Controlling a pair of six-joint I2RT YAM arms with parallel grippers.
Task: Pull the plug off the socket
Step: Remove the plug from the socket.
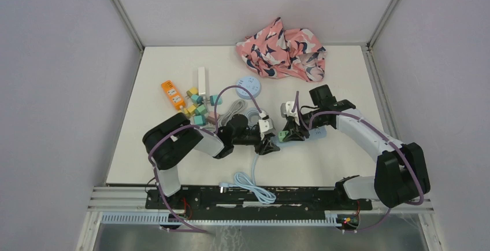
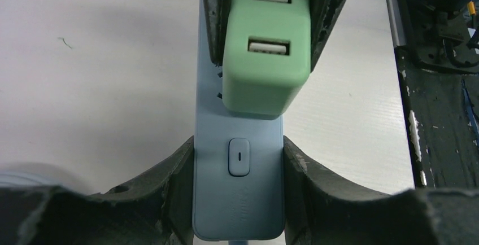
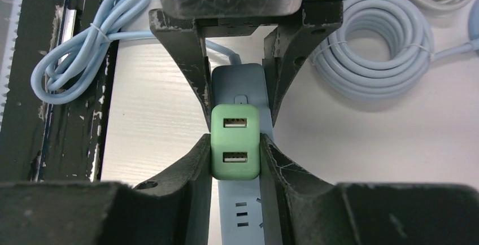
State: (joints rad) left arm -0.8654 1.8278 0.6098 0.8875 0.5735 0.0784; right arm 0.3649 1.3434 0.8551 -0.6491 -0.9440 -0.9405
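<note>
The USB charger [image 2: 265, 70] is held above the power strip [image 2: 237, 200] at mid-table. The strip's switch end is clasped by the left gripper [image 2: 238, 154], the charger by the right gripper [image 3: 235, 149]. A cloth [image 1: 283, 48] is laid behind them at the far edge, a coiled cable [image 1: 252, 184] before them at the near edge, and a cluster of adapters [image 1: 199, 109] to their left.

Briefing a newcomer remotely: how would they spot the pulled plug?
On the white table, look front-centre for a pale blue power strip. The plug sits in the right pincer: a mint-green cube showing two USB ports, unlike the loose adapters further left.
</note>
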